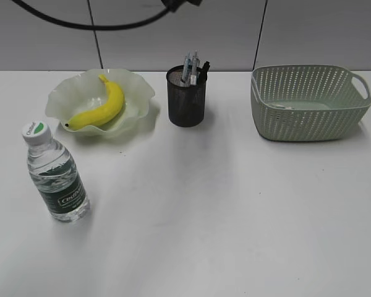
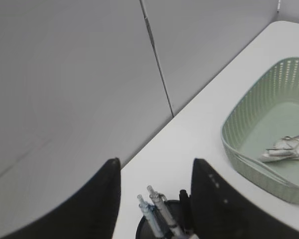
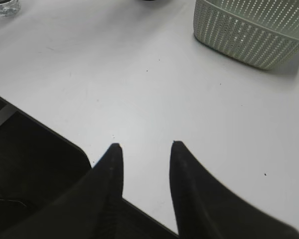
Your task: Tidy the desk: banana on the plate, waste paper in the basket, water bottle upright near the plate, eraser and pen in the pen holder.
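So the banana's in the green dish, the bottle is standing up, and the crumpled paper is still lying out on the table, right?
Not quite. The crumpled paper is already inside the basket, as the left wrist view shows. The banana is in the green dish and the bottle is standing up.

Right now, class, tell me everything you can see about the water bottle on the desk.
The water bottle is clear plastic with water inside, a white cap bearing a green mark, and a dark green label with white lettering low on its body. It stands upright on the white desk, at the front left, in front of the pale green plate and apart from it. Nothing but the desk touches it.
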Controlling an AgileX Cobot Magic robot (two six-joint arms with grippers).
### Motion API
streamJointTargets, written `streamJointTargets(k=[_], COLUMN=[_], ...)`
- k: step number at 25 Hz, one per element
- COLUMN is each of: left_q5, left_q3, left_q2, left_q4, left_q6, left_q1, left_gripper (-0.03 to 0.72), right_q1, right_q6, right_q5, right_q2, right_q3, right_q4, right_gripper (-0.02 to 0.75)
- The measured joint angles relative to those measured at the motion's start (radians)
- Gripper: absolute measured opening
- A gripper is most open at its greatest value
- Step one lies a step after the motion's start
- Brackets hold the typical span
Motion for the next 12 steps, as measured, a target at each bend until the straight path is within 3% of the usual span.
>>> streamJointTargets(k=[3,7,12], left_q5=[0.144,0.373,0.676], left_q3=[0.000,0.000,0.000], left_q2=[-0.110,-0.273,-0.477], left_q4=[0.059,0.186,0.250], left_q6=[-0.051,-0.208,-0.357], left_q1=[0.000,0.018,0.089], left_gripper=[0.349,0.349,0.349], right_q1=[0.000,0.000,0.000], right_q6=[0.000,0.000,0.000], right_q5=[0.000,0.000,0.000], right_q2=[0.000,0.000,0.000], right_q3=[0.000,0.000,0.000], right_q4=[0.000,0.000,0.000], right_gripper=[0.268,0.268,0.268])
